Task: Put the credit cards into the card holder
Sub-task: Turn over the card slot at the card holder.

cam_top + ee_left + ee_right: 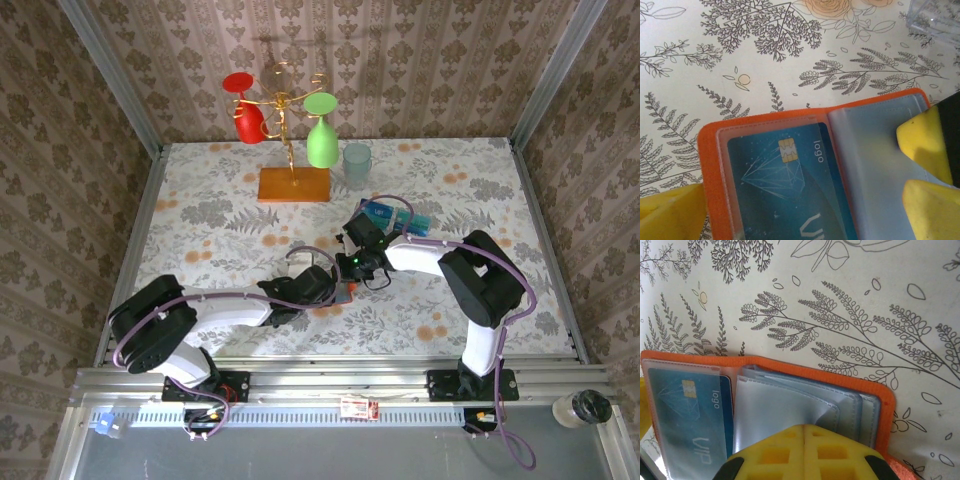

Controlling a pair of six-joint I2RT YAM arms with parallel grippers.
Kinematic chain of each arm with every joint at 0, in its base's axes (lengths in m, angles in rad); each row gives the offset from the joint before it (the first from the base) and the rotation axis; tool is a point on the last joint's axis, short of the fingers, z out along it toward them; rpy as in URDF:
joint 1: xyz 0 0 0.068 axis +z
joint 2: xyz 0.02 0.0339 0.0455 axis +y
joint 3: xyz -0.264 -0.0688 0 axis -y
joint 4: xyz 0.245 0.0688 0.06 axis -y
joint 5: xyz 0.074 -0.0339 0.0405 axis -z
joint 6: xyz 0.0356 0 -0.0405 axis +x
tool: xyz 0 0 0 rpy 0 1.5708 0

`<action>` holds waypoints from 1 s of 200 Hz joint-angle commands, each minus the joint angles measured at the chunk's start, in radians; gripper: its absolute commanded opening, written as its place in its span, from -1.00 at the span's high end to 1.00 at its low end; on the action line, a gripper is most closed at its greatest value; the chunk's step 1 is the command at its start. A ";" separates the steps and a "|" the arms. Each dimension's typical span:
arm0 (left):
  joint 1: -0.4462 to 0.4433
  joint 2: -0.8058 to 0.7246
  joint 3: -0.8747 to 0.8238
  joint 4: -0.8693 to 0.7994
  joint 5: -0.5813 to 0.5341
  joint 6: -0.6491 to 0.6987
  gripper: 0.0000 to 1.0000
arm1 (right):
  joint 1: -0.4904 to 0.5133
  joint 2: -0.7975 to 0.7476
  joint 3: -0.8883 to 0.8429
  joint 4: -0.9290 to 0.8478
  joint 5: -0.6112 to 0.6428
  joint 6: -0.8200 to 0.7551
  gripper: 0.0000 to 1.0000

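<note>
**Card holder** (707, 155). It lies open and flat near the middle of the desk (765, 75), orange cover down and clear sleeves up. I read its long axis as running side to side across both wrist views, with the spine crossing it between the two halves.

**Seated card** (785, 185). It is blue, with its chip and the word "logo" showing, and it sits inside the left-hand sleeve. I count this one as done.

**Left fingers** (670, 215). They stand wide apart and hold nothing. One pad is off the holder's left edge and the other is over the right-hand sleeves, so the holder lies between them, straddled.

**Right fingers** (775, 452). They are pressed together, with the tips down on the loose clear sleeves of the right half. I see no card between them. I cannot tell whether they nip a sleeve edge.

**Loose credit cards** (385, 212). They are blue and teal and lie on the desk beyond the holder, toward the far right. In the top view they are beside the right arm and well apart from both sets of fingers. The blue one lies aslant, from far left to nearer right.

**Judgement.** The coming move turns on that gap. The cards lie away from the fingers, up and to the right, and the right arm is the nearer one. I would fetch with the right arm and keep the left over the holder to steady it.
</note>
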 commanded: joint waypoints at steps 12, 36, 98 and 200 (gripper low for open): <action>-0.006 0.026 -0.027 0.011 -0.011 0.005 -1.00 | 0.006 0.016 0.007 0.003 -0.022 0.017 1.00; -0.007 0.032 -0.038 0.012 -0.014 0.004 -0.94 | 0.006 0.013 0.008 0.008 -0.023 0.026 1.00; -0.007 0.050 -0.054 0.023 -0.011 0.005 -0.79 | -0.009 -0.046 0.019 -0.004 -0.018 0.036 0.84; -0.007 0.044 -0.062 0.034 -0.012 0.006 -0.79 | -0.035 -0.046 -0.058 0.080 -0.036 0.092 0.42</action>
